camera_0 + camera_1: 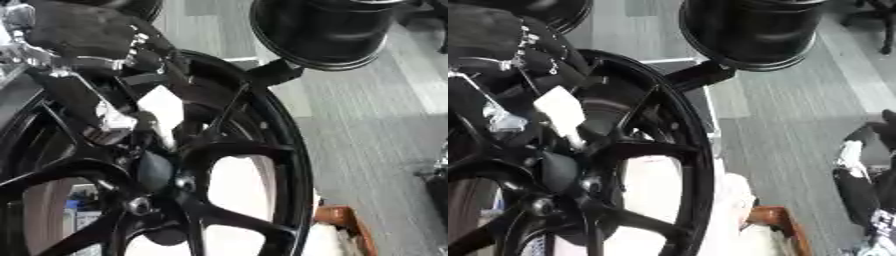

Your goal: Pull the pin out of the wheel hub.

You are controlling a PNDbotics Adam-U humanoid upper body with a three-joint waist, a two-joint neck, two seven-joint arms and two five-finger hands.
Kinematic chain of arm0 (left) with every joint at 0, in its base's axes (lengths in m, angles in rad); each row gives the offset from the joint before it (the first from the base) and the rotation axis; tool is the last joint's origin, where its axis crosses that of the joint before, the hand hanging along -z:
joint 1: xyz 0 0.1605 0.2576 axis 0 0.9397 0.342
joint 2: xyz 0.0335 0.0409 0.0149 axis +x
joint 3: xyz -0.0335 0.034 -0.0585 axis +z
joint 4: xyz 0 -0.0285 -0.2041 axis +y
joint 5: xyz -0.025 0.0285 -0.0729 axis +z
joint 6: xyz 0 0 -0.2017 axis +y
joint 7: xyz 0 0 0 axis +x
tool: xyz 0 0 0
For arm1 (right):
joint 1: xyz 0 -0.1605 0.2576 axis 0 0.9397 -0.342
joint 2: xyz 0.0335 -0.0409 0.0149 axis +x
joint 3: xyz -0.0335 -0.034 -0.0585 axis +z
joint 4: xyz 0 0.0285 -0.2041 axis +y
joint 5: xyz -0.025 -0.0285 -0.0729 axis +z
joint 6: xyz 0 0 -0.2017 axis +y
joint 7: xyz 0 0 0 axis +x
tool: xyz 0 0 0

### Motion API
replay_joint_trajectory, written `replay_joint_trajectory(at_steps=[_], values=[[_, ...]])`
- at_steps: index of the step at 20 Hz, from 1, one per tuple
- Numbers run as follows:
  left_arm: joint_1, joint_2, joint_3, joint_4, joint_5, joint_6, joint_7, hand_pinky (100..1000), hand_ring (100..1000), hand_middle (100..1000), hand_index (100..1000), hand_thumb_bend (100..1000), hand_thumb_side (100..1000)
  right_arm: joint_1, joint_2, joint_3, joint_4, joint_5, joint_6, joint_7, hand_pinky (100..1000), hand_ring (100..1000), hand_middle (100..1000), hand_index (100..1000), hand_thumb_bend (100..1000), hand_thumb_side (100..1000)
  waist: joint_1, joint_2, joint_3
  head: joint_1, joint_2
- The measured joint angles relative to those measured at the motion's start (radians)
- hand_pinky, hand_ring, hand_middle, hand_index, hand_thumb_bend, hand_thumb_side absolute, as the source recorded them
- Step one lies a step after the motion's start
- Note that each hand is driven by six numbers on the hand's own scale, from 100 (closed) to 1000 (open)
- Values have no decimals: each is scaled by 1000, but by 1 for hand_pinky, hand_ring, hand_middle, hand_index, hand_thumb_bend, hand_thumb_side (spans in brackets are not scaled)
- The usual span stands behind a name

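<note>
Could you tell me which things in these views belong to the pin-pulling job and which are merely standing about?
Belonging to the job:
- large black spoked metal wheel
- its dark central hub
- robot's left hand, reaching in at the hub; the pin itself cannot be made out

Standing about:
- second black wheel rim behind
- grey plank floor
- orange-brown object, lower right

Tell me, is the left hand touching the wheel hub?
Cannot tell. In both views the left hand overlaps dark spokes above the wheel hub; neither contact nor gap shows plainly.
</note>
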Motion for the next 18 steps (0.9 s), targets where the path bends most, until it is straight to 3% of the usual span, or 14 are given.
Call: replay_joint_trajectory(at_steps=[5,12,15,18], values=[[2,0,-9,0,-9,0,0,892,865,820,878,234,875,0,2,0,0,-3,1,-1,849,755,603,785,100,390,1,3,0,-2,-1],[9,0,-18,0,-20,0,0,880,853,807,869,205,851,-2,7,3,0,-7,3,-3,849,755,603,785,100,392,3,6,0,-5,-1],[10,0,-23,1,-18,0,0,858,786,719,835,133,832,-5,7,5,0,-8,3,-3,849,755,603,785,100,396,4,6,-1,-5,-1],[10,0,-25,7,-6,-1,1,851,761,668,816,133,827,-6,7,5,0,-8,4,-2,850,755,603,785,100,400,6,7,-2,-5,-1]])
